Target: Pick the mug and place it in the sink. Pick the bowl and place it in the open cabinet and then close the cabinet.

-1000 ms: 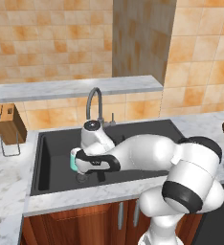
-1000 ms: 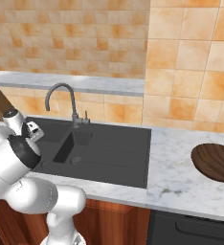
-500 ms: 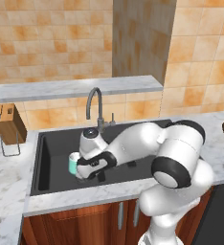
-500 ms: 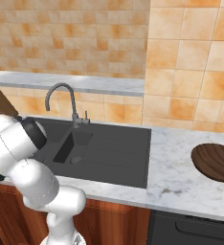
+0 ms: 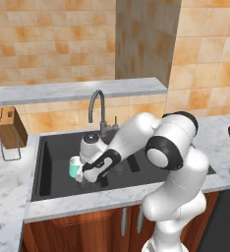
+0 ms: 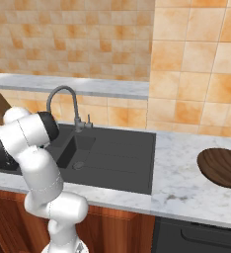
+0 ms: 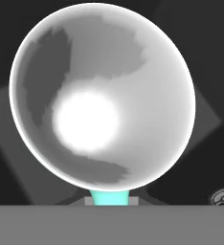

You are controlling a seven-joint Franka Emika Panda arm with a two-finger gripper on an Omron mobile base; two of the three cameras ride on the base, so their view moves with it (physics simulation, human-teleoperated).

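**Mug over left basin, release pending**

Step in hand: first half of the task, the mug placement. The gripper (image 5: 83, 173) is clamped on the mug (image 5: 75, 168), which hangs low inside the left basin of the sink (image 5: 53, 167), near its middle. The hand view looks straight into the mug's white interior (image 7: 102, 93), with a sliver of teal at the bottom between the fingers and the drain (image 7: 223, 197) off to the lower right, so the mug looks roughly upright over the basin floor. Whether the base touches the floor yet cannot be told from these views.

Next move, as a judgement: lower until the mug is seated, part the fingers, then lift straight up clear of the rim. Tipping is the risk if the grip lets go too high or the hand drags sideways on exit. After that the arm must reach well right for the bowl (image 6: 222, 167), which sits on the counter (image 6: 186, 183) well apart from the sink, near the right edge.

Versus the earlier frames: the mug has barely moved and stays in the same basin area; the grip stays closed. The arm's elbow has swung up and forward, now bulking between the base cameras and the tap (image 5: 98, 106). Bowl and knife block (image 5: 9, 128) are unchanged.
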